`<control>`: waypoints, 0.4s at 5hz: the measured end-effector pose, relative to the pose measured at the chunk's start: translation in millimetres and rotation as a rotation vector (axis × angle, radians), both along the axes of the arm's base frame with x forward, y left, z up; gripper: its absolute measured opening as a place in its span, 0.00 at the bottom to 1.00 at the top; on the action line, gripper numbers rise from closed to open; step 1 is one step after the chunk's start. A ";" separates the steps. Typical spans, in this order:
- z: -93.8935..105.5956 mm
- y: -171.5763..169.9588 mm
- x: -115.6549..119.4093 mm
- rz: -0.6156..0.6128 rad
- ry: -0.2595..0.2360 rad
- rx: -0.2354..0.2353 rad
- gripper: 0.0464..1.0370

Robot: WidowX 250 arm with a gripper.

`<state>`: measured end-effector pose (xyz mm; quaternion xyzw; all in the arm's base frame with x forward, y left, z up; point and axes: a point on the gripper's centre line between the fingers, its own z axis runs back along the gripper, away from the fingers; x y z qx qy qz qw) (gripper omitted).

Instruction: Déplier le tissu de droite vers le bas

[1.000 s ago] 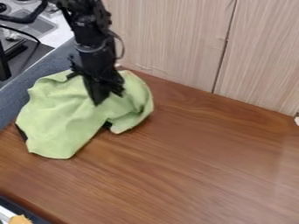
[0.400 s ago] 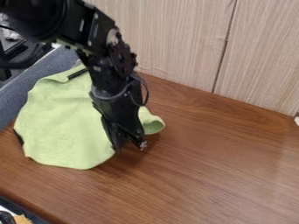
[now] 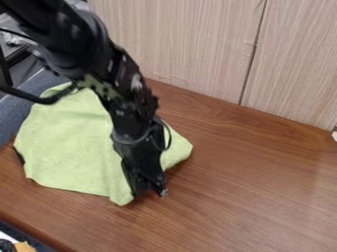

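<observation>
Our end effector (image 3: 148, 189) is hanging down just below and left of the middle of the frame, its tip low near the table (image 3: 256, 187). Honestly, we can't tell whether it's clenched on the fabric or released, since the tip and the bit of cloth next to it kind of run together for us. The black arm (image 3: 69, 42) comes in from the upper left corner and slants down across the cloth, with a black cable (image 3: 36, 99) curving off its left side.

So, the light green cloth (image 3: 69, 142) is lying on the left half of the table, and we see it on both sides of the arm. The bigger part is on the left and looks mostly flat, with some soft waviness. One corner points down toward the bottom of the frame, right beside the end effector's left side. On the other side of the arm, a smaller part sticks out to the right and comes to a blunt corner. We've also got a dark patch (image 3: 19, 156) peeking out at the cloth's left edge.

As for the rest, our table is brown with a wood grain, and pale wood-grain panels (image 3: 187, 44) stand behind it, split by a dark seam. A blue-gray strip (image 3: 13, 115) runs along the left edge, and we spot something tan (image 3: 24, 247) in the lower left corner.
</observation>
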<state>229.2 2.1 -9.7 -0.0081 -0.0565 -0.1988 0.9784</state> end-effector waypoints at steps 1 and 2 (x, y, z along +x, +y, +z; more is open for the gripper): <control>-10.4 -0.1 -1.6 -0.010 0.015 0.000 0.04; -10.7 -4.4 -4.8 -0.016 0.036 0.000 0.20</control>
